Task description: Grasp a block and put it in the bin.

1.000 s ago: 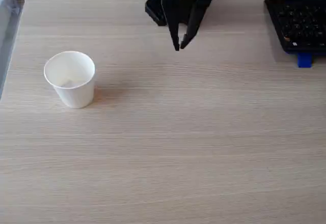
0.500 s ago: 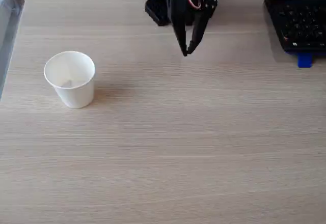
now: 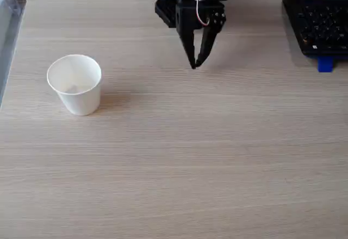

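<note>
The bin, a white paper cup, stands upright on the left of the wooden table in the fixed view. A faint pale shape lies at the cup's bottom; I cannot tell whether it is the block. My black gripper hangs at the table's far middle, well to the right of the cup. Its two fingers point down and meet at the tips just above the tabletop, with nothing between them.
A black keyboard lies at the far right corner, with a small blue rectangular piece at its near edge. The table's left edge runs close beside the cup. Bare wood stretches across the near half.
The gripper's fingers have stayed together. The gripper has come down and a little nearer in the view. The cup has not moved.
</note>
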